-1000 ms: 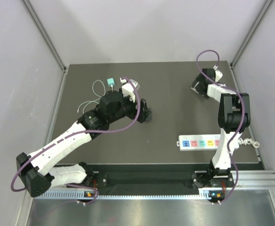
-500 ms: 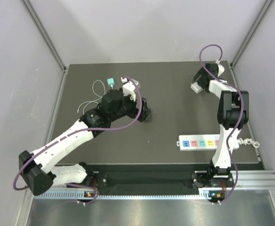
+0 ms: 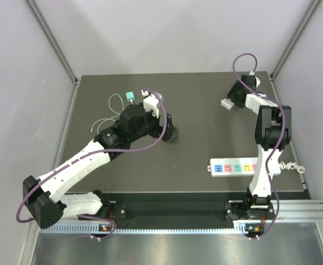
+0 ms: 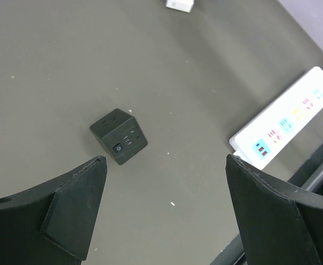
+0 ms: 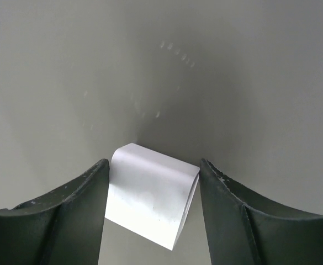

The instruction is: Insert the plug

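Observation:
My right gripper [image 3: 231, 101] is at the back right of the table, shut on a white plug block [image 3: 226, 102]. In the right wrist view the block [image 5: 150, 201] sits between both fingers [image 5: 73, 204], which touch its sides; its prongs are hidden. My left gripper [image 3: 169, 130] is open and empty at mid-table. In the left wrist view its jaws [image 4: 167, 159] stand wide apart, a black cube socket [image 4: 120, 142] lies just beyond them, and the white power strip [image 4: 282, 118] with coloured outlets lies to the right. The strip [image 3: 234, 166] lies near the front right.
A teal plug [image 3: 130, 96] with a thin white cable [image 3: 109, 113] lies at the back left, behind my left arm. Purple cables loop over both arms. The strip's cord [image 3: 294, 167] runs off the right edge. Grey walls close in the table.
My right wrist has turned and shifted slightly towards the back, and its gripper has closed on the white plug block. My left arm has barely moved.

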Controlling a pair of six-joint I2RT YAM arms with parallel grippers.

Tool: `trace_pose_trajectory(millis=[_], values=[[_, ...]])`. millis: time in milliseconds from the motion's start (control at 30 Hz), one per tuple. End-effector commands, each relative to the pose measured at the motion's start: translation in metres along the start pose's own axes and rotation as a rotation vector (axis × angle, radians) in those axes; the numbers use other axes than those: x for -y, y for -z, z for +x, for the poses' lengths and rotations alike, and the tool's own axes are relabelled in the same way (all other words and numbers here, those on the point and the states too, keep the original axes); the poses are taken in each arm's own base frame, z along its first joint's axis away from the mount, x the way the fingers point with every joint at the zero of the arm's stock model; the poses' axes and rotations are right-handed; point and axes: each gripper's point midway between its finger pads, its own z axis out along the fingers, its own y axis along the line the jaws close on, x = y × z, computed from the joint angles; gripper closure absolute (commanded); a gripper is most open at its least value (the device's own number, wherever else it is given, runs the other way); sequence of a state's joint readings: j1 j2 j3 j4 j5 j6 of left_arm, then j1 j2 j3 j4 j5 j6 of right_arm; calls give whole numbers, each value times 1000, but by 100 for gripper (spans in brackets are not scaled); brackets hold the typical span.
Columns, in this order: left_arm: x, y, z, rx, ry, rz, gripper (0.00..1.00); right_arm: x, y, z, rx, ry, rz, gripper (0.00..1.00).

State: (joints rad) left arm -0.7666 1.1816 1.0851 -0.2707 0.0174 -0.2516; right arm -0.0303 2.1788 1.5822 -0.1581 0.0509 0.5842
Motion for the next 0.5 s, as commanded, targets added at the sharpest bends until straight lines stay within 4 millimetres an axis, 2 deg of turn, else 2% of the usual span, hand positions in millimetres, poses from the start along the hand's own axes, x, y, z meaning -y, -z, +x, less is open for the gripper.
trace_pose_trajectory(millis=[0, 33, 67, 100, 167, 200, 233, 267, 300, 367, 400, 433, 467], values=[[-10, -3, -11, 27, -4, -56, 7, -25, 31, 9, -44, 65, -135, 54], [-10, -4, -10, 27, 1, -53, 7, -35, 43, 6, -30, 80, -174, 55], [-8, -4, -10, 28, 6, -43, 7, -38, 49, 11, -41, 103, -201, 55], [-9, -5, -9, 26, 14, -43, 8, -46, 56, 34, -77, 134, -220, 55], [-10, -6, -8, 24, 21, -52, 8, -59, 79, 36, -64, 159, -269, 56], [-14, -7, -7, 20, 26, -71, 8, -59, 86, 56, -89, 172, -280, 57], [-17, -7, -10, 24, 27, -88, 8, -70, 106, 47, -52, 173, -321, 57], [-21, -7, -8, 15, 26, -106, 8, -79, 117, 49, -43, 167, -371, 59], [-27, -9, -6, 7, 22, -138, 8, -79, 127, 63, -68, 164, -395, 59], [-30, -8, -6, -7, 28, -159, 8, -105, 167, 58, -56, 131, -544, 58], [-23, -8, -15, -3, 48, -137, 8, -104, 176, 73, -88, 123, -573, 58], [-18, -8, -19, -5, 54, -112, 9, -114, 200, 67, -63, 126, -628, 57], [-4, -7, -27, -4, 74, -47, 11, -119, 224, 74, -71, 124, -677, 57]])
